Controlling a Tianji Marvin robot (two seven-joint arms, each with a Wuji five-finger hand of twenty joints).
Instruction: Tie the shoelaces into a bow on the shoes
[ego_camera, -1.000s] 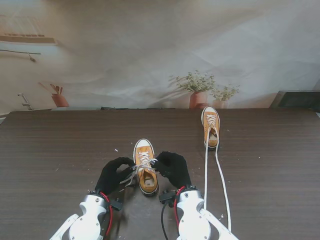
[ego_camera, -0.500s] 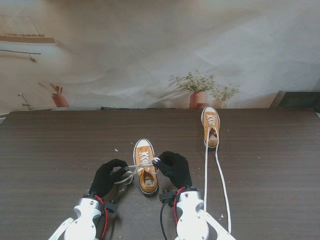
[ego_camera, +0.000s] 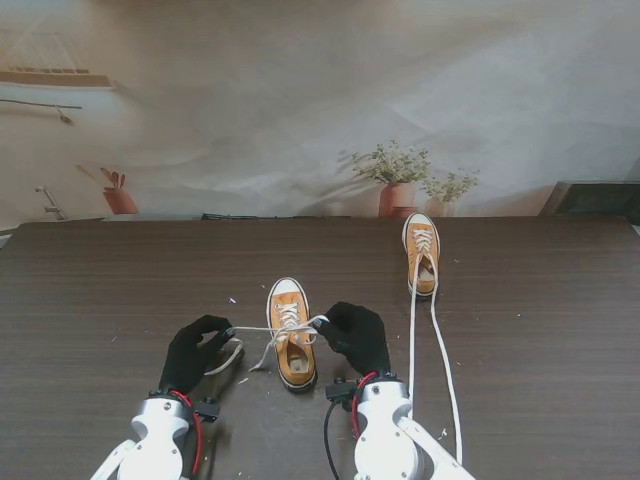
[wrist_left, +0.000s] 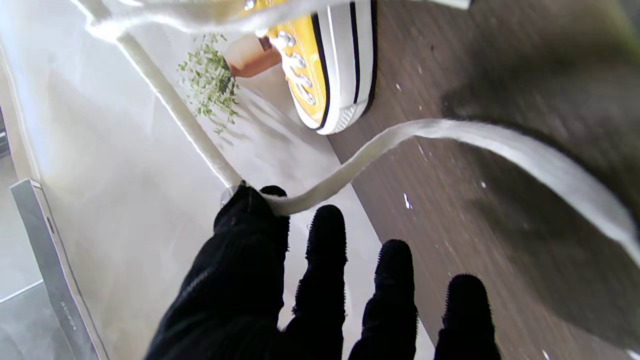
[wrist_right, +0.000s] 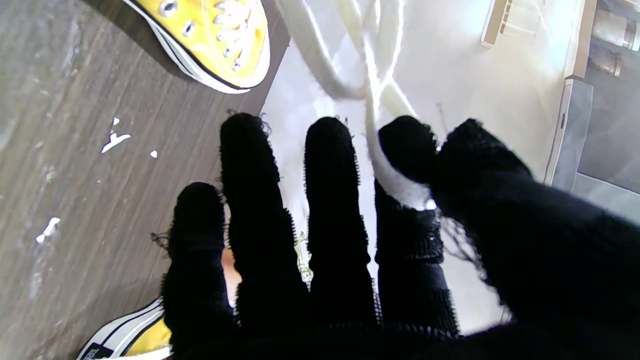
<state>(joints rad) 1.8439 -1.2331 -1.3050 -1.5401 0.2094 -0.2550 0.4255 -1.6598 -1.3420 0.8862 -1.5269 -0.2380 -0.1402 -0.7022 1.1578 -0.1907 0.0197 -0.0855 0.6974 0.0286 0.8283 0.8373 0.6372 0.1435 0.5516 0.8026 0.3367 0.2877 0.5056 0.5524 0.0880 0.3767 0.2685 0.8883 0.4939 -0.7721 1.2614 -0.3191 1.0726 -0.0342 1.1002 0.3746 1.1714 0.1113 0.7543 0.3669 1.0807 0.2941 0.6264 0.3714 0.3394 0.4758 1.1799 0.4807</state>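
A yellow sneaker (ego_camera: 291, 347) stands on the dark table between my two black-gloved hands, toe pointing away from me. My left hand (ego_camera: 195, 352) pinches a white lace (ego_camera: 255, 329) that runs taut from the shoe; its thumb and forefinger (wrist_left: 252, 210) clamp the lace (wrist_left: 345, 175), and the loose end trails over the table. My right hand (ego_camera: 356, 336) sits at the shoe's right side, thumb and forefinger (wrist_right: 407, 145) shut on the other lace (wrist_right: 380, 155). A second yellow sneaker (ego_camera: 421, 252) stands farther right, its long white laces (ego_camera: 432, 350) lying straight toward me.
Small white specks (ego_camera: 231, 300) dot the wooden table (ego_camera: 100, 290). Potted plants (ego_camera: 397, 180) are pictured on the backdrop behind the table's far edge. A dark panel (ego_camera: 595, 198) sits at the far right.
My left hand has drawn away to the left and nearer to me, pulling its lace out taut from the shoe. The right hand has shifted only slightly.
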